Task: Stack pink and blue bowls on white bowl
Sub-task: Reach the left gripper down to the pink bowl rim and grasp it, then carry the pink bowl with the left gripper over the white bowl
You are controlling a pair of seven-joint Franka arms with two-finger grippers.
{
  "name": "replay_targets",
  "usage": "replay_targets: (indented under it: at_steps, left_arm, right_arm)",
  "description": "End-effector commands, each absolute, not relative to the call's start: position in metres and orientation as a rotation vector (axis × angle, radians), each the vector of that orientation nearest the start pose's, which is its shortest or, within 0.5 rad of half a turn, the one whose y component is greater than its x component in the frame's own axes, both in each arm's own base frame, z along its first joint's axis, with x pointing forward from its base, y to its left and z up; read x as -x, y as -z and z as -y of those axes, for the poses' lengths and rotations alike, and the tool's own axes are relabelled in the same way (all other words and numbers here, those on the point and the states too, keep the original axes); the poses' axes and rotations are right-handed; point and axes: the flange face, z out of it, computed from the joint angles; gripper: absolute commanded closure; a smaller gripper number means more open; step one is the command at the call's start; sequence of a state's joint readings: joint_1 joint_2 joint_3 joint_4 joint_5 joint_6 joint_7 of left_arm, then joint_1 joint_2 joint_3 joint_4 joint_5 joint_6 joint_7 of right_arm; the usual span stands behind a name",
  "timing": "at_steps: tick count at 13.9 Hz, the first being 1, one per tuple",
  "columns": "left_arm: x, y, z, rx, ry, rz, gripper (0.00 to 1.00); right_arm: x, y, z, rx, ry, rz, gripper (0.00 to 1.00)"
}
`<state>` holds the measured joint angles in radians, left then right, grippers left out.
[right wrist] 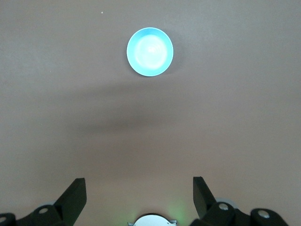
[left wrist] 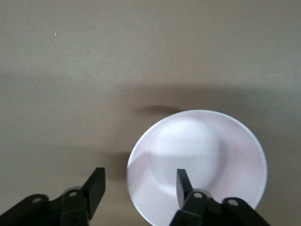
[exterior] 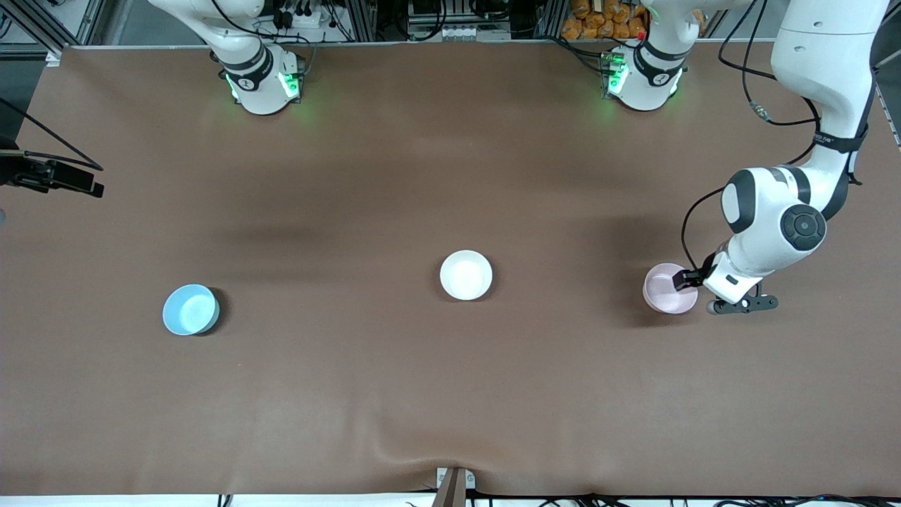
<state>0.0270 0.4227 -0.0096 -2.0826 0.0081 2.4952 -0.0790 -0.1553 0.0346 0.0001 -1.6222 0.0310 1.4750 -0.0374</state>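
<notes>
The pink bowl (exterior: pixel 665 289) stands on the table toward the left arm's end. My left gripper (exterior: pixel 686 280) is down at its rim and open. In the left wrist view one finger (left wrist: pixel 183 183) is inside the pink bowl (left wrist: pixel 202 150), and the other finger (left wrist: pixel 96 186) is outside over the table, so the rim lies between the jaws of the left gripper (left wrist: pixel 141 172) with gaps on both sides. The white bowl (exterior: pixel 466 274) sits mid-table. The blue bowl (exterior: pixel 190 310) sits toward the right arm's end. My right gripper (right wrist: pixel 139 181) hangs open high over the table, far from the blue bowl (right wrist: pixel 150 52).
A brown cover (exterior: pixel 422 394) spans the whole table. My black right gripper (exterior: pixel 49 176) juts in at the right arm's end. A small clamp (exterior: pixel 454 486) sits at the table edge nearest the front camera. Both arm bases (exterior: pixel 260 84) stand along the edge farthest from it.
</notes>
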Motion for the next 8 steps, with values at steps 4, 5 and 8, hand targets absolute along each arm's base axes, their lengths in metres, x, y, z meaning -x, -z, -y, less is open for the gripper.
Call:
replay_targets:
  at_steps: [4,5,8]
  left_arm:
    - [-0.587,-0.205,-0.021,3.138,-0.031,0.156,0.82]
    - [-0.588,-0.201,-0.019,3.139,-0.036,0.146,1.0]
    - [-0.589,-0.208,-0.02,3.14,-0.017,0.139,1.0]
  right_arm:
    - [-0.542,-0.579,0.08,3.079,-0.29,-0.195,0.0]
    - [-0.542,-0.579,0.079,3.078,-0.297,-0.193,0.0]
    - [-0.542,-0.579,0.08,3.076,-0.296,-0.195,0.0]
